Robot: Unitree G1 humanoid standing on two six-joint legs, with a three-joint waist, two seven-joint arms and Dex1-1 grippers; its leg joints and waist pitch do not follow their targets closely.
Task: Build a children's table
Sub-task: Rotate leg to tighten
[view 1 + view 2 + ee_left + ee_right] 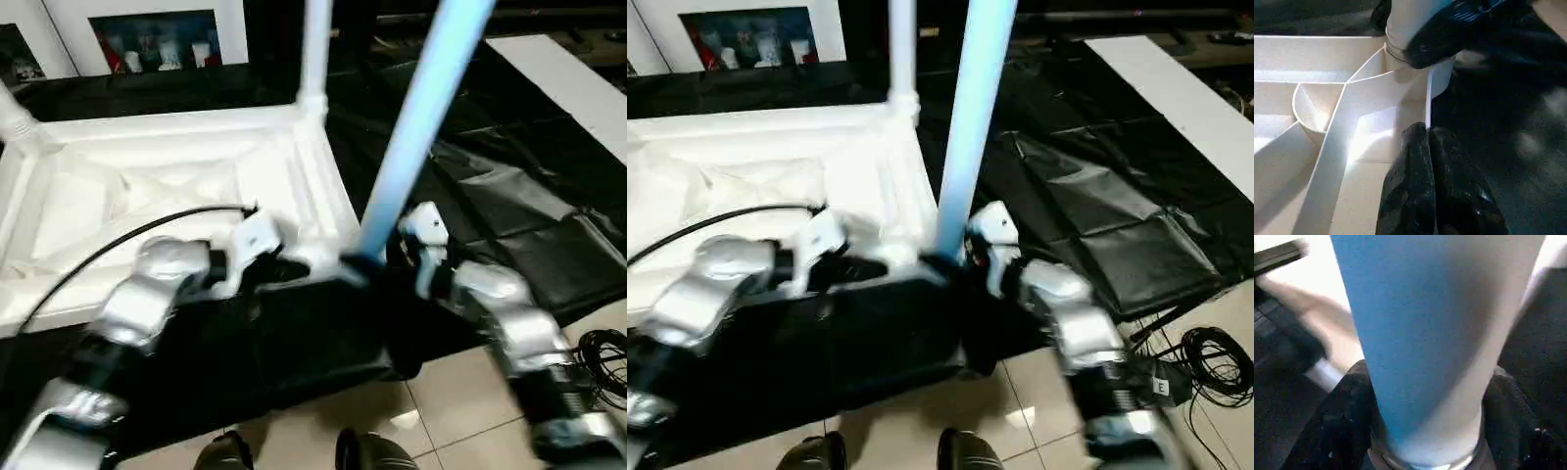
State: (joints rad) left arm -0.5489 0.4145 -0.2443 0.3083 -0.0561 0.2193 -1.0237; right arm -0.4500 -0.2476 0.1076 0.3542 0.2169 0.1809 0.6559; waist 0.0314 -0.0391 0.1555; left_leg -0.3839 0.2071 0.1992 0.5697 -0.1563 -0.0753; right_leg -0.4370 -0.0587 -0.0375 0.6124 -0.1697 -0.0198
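The upturned table top [147, 196] lies at ten o'clock on black sheeting [509, 215]. Left gripper [1429, 147], fingers pressed together and empty, sits at its near corner. At one o'clock, the right gripper [1425, 431] clasps the base of a leaning leg [416, 127].

Beyond both grippers, a black plastic sheet [1097, 206] covers the raised worktable, carrying the upturned white table top [147, 186], with coiled black cable [1215, 357] on the tiles.
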